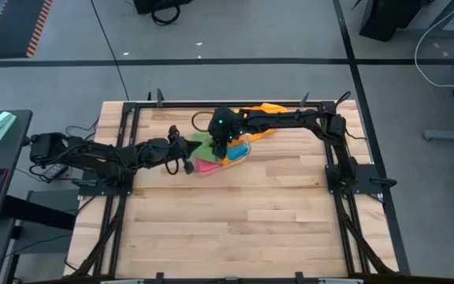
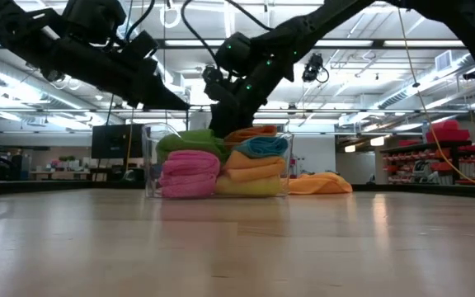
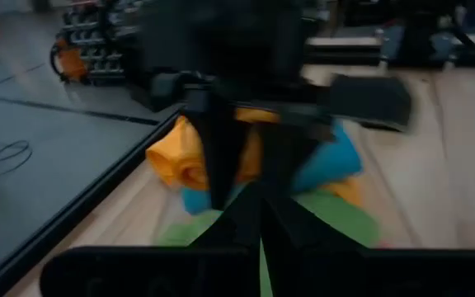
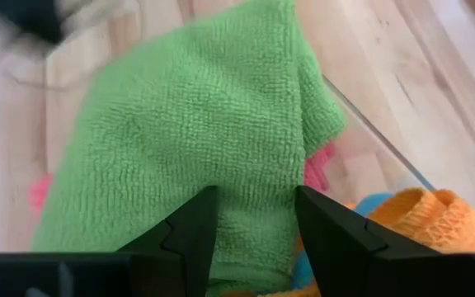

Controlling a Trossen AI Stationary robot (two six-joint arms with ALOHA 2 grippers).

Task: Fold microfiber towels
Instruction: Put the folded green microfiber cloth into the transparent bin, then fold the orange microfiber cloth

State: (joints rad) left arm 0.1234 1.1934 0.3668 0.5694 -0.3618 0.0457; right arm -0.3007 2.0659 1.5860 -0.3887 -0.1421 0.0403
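High view: both arms met at the table's (image 1: 274,237) far centre, over a clear bin (image 1: 243,155) packed w/ folded towels. Left gripper (image 1: 186,155) reached in from the left side, just beside the bin's left end; fingers pressed together, nothing between them. Left wrist view confirmed: fingers (image 3: 258,223) met in a point, no cloth caught.

Right gripper (image 1: 221,146) hung over the bin, above the green towel (image 1: 202,145). Right wrist view: its two fingers (image 4: 190,227) stood apart, straddling a strip of the green towel (image 4: 196,140); pads looked to be on or just above the cloth, couldn't tell if it was pinched.

Low view: bin (image 2: 285,169) held a pink towel (image 2: 190,175) at the left w/ the green towel (image 2: 190,142) on top, a yellow towel (image 2: 246,186) at the bottom right, an orange towel (image 2: 254,163) above it, and a blue towel (image 2: 264,146) near the top.

Another orange towel (image 1: 268,108) lay loose on the table behind the bin, by the far edge, partly under the right arm; same one in low view (image 2: 320,183), right of the bin.
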